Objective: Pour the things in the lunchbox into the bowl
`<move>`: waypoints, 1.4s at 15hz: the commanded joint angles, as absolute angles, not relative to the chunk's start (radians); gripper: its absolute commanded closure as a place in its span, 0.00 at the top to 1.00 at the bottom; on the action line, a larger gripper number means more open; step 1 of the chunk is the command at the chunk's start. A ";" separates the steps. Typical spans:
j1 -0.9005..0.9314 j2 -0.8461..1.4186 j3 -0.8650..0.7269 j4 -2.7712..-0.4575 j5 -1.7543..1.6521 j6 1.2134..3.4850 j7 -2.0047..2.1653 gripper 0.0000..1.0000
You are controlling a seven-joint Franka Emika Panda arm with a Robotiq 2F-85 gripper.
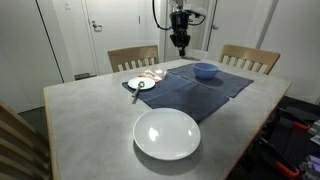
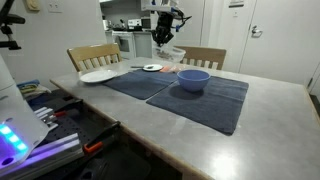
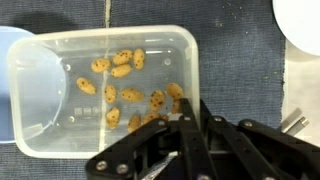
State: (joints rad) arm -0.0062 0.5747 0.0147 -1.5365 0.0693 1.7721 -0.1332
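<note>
I had the gripper [image 3: 190,112] clamped on the lunchbox [image 3: 60,60] rim, the box w/ snack pieces [image 3: 120,70] held above the dark cloth [image 3: 235,60]. The bowl [image 3: 12,85] sat just beside it, a small white plate [image 3: 300,20] near, and the big white dish [image 1: 167,134] well apart.

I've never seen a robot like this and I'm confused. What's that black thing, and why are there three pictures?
The black thing is a robot arm. At its end is a claw called a gripper. Two cameras watch the table from different spots. The third camera sits on the robot's wrist and looks down past the gripper. On the table lie dark blue mats, a blue bowl, a big white dish and a small plate. In the wrist view the gripper seems to pinch the edge of a clear lunchbox with little brown snacks inside, right beside the bowl.
</note>
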 commanded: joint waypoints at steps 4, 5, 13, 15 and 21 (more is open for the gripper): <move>-0.102 0.494 0.036 -1.553 0.142 1.693 -0.332 0.02; -0.112 0.485 0.034 -1.552 0.154 1.675 -0.350 0.02; -0.109 0.491 0.021 -1.536 0.145 1.677 -0.330 0.09; -0.109 0.491 0.021 -1.536 0.145 1.677 -0.330 0.09; -0.109 0.491 0.021 -1.536 0.145 1.677 -0.330 0.09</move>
State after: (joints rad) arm -0.1072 0.4906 0.0194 -1.5387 0.1456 1.6795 -0.3309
